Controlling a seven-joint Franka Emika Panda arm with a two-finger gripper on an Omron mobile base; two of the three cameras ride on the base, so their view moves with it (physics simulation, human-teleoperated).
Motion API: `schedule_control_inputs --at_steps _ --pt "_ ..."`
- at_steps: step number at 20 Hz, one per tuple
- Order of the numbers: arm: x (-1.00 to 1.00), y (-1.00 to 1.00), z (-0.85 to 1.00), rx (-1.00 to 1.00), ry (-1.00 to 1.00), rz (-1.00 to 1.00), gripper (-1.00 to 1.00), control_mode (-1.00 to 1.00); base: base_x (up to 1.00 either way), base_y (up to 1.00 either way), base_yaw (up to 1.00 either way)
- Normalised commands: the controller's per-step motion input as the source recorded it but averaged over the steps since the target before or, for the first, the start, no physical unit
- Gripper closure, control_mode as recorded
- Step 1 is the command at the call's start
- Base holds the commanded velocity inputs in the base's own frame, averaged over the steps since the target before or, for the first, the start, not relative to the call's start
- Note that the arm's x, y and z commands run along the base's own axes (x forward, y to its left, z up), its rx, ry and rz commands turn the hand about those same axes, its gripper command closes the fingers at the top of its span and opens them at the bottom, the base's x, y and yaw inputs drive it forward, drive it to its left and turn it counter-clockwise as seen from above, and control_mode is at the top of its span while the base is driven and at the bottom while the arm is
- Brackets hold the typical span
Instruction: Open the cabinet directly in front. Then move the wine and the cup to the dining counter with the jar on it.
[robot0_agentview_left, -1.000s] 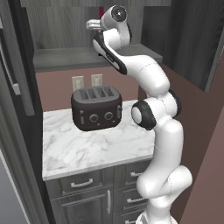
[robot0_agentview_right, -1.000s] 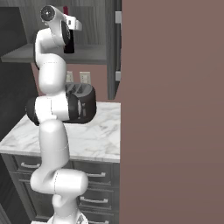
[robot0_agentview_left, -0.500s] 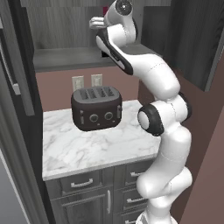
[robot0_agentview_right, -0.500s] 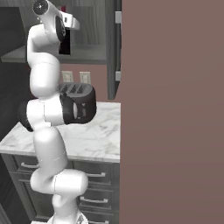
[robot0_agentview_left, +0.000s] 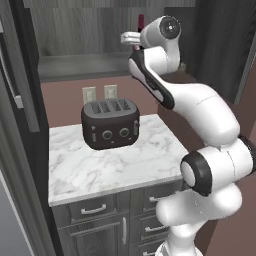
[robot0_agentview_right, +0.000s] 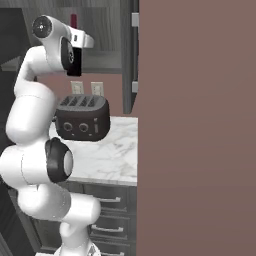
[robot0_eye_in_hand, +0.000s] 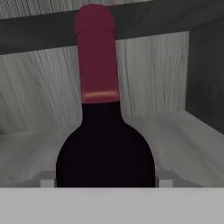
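The arm has reached deeper into the cabinet (robot0_agentview_left: 75, 35), the wine partly hidden behind its hand.

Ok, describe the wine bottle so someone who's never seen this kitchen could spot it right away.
Look above the marble wall counter with the black toaster, into the open upper cabinet with grey wood-grain walls. The wine is held upright in the robot's hand. It is dark glass with a red foil neck, the only red thing there.
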Motion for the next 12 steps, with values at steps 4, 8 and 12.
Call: schedule_control_inputs --at_steps 4,8,12 --pt "-1.0 -0.56 -0.36 0.09 -0.24 0.0 1.0 -1.0 0.0 0.0 0.0" --pt "-1.0 -0.49 -0.08 0.1 -0.2 0.0 1.0 -1.0 0.0 0.0 0.0" --pt "-1.0 -0.23 -0.08 0.01 -0.15 0.02 1.0 -1.0 0.0 0.0 0.0"
